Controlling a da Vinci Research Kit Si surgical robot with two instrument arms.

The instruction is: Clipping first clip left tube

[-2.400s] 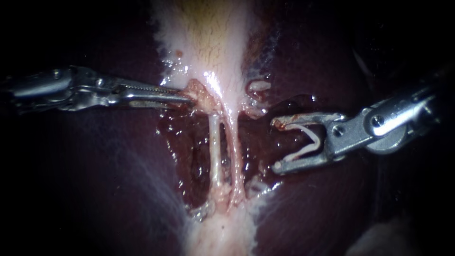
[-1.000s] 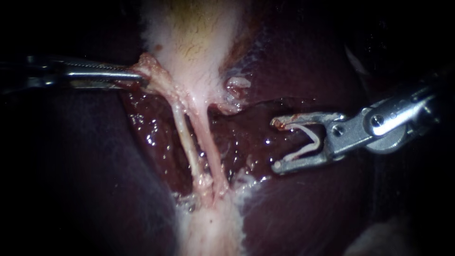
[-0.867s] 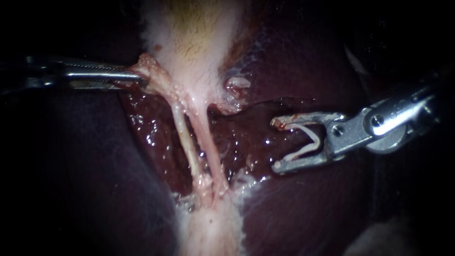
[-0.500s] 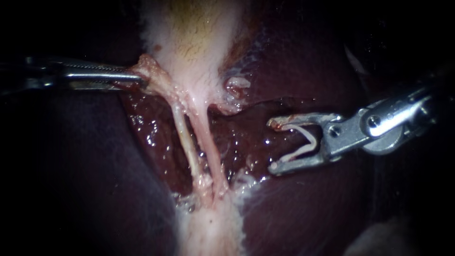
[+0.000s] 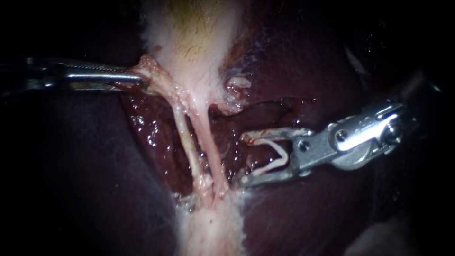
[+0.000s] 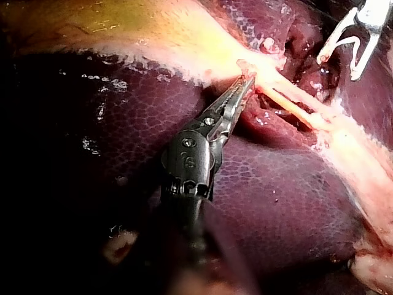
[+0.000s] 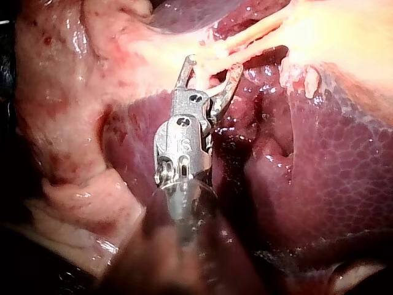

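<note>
The pale gallbladder [image 5: 199, 38] narrows into two thin tubes over the dark liver [image 5: 303, 218]: the left tube [image 5: 186, 142] and the right tube [image 5: 208, 142]. My left instrument [image 5: 141, 77] is shut on a tag of tissue [image 5: 150, 66] at the gallbladder's edge and holds it out to the left. It shows the same grip in the left wrist view [image 6: 245, 83]. My right instrument [image 5: 244, 159] carries a white V-shaped clip [image 5: 277, 156], its jaws wide apart around it. Its tips stand just right of the right tube, apart from both tubes [image 7: 245, 43]. In its own wrist view the right instrument [image 7: 212, 66] points at them.
Wet, raw red liver bed [image 5: 151, 137] lies around the tubes. A small pale nub of tissue [image 5: 237, 86] sits right of the gallbladder's neck. Pale fatty tissue [image 5: 213, 227] joins the tubes' lower ends. Pink lumpy tissue [image 7: 73, 153] lies beside the right instrument's shaft.
My left instrument pulled the tissue tag and tubes leftward early on, then held still. My right instrument, with the clip, has moved left and down, closer to the tubes.
</note>
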